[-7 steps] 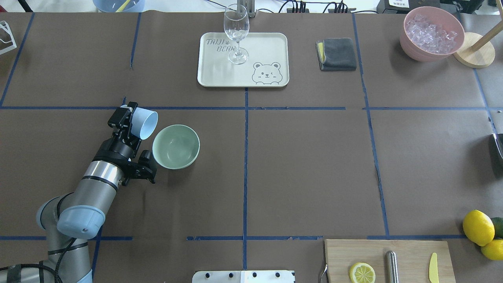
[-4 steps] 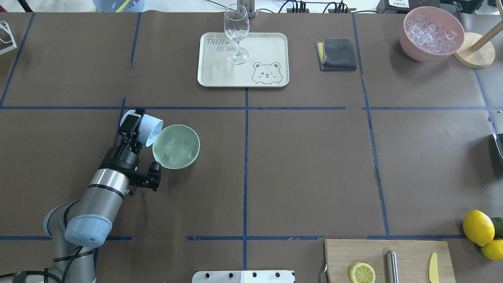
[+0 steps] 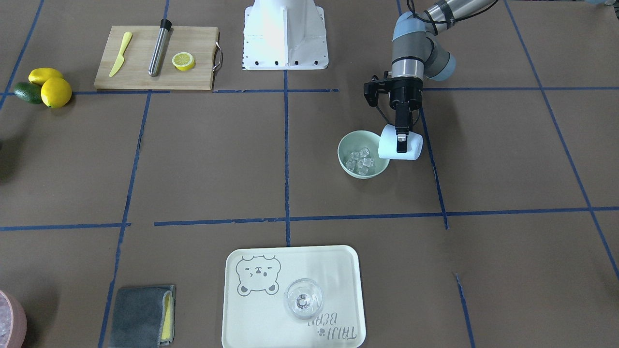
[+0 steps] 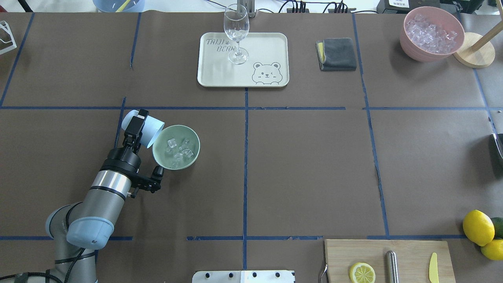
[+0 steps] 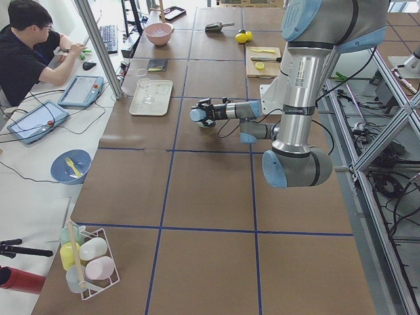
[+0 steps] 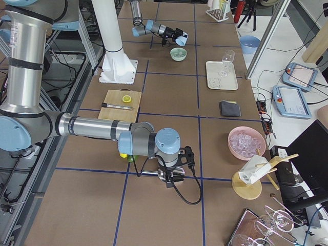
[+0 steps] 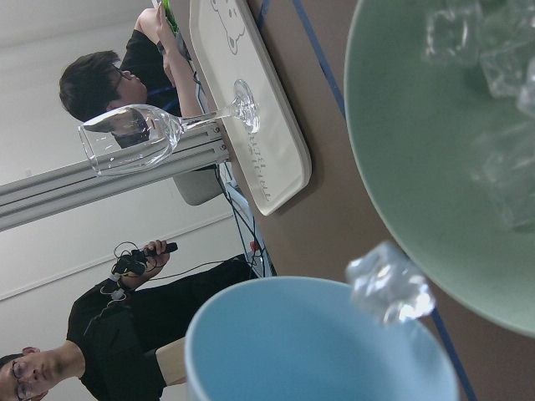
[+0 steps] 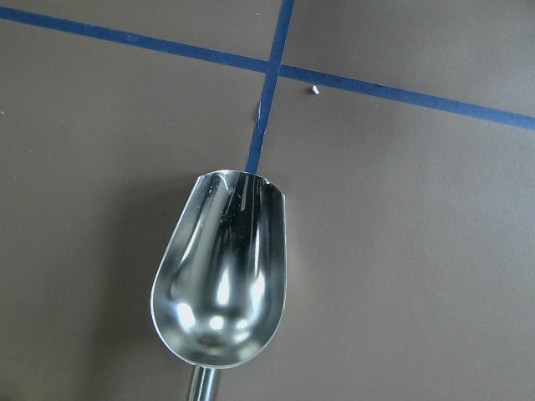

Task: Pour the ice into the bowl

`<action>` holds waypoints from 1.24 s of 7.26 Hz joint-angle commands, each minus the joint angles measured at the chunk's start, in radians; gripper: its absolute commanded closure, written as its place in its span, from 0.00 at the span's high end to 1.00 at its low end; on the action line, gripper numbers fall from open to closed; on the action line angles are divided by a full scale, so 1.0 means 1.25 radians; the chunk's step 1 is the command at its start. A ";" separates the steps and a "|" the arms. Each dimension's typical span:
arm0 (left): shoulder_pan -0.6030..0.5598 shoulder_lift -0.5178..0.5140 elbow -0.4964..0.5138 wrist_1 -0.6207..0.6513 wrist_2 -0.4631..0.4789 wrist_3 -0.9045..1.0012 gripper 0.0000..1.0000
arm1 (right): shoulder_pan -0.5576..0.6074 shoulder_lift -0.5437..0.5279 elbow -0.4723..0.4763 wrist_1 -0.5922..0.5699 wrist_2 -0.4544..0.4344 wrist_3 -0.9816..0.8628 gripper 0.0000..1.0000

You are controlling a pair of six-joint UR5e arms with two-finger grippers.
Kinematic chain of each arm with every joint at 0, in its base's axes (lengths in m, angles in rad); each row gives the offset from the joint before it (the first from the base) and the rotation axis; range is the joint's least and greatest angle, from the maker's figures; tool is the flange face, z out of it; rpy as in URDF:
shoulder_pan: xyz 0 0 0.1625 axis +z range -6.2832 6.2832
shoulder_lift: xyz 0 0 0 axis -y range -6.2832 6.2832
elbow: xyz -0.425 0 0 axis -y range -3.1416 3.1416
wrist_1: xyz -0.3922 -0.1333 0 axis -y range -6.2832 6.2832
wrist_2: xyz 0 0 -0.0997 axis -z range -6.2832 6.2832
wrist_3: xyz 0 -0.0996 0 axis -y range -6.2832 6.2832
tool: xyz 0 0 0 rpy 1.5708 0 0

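Facing the robot, the left jaws are clamped across a pale blue cup [image 3: 387, 145]. The cup lies tipped on its side with its mouth at the edge of the bowl [image 3: 341, 155]. The bowl stands on the desk [image 3: 217, 159], and the ice [image 3: 361, 161] lies heaped in its bottom.

From overhead, the cup [image 4: 152, 127] overlaps the left rim of the bowl [image 4: 195, 151], mouth turned toward it, and several cubes [image 4: 178, 148] lie inside. Farther back a wine glass [image 4: 236, 31] stands on a cream tray [image 4: 271, 43].

From the desk's left end, the near left arm [image 5: 302, 98] reaches out to the cup [image 5: 195, 115], which is too small there to read.

From the right end, the far arm holds the cup over the bowl [image 6: 178, 54]. The near right arm [image 6: 102, 128] bends down to the desk. The right jaws seem to hang over a metal scoop [image 6: 171, 179], but I cannot tell whether they are apart or together.

On the left wrist camera, the cup [image 7: 318, 351] fills the bottom. One cube [image 7: 389, 284] shows at its lip, just beside the bowl [image 7: 401, 184].

On the right wrist camera, the scoop [image 8: 221, 276] lies hollow side up on the desk [image 8: 418, 251], near a crossing of blue tape [image 8: 272, 75].
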 commanded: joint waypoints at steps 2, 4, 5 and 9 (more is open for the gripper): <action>0.001 -0.003 -0.005 -0.004 0.015 0.063 0.00 | 0.000 0.000 -0.001 -0.001 0.000 0.000 1.00; 0.001 -0.005 -0.011 -0.067 0.014 0.053 0.00 | 0.000 0.000 -0.001 -0.001 -0.001 0.001 1.00; 0.002 -0.008 -0.009 -0.178 0.010 0.054 0.00 | 0.000 0.001 -0.001 0.000 0.000 0.001 1.00; 0.056 -0.009 -0.007 -0.480 -0.019 -0.195 0.00 | 0.000 0.000 0.001 0.000 0.000 0.000 1.00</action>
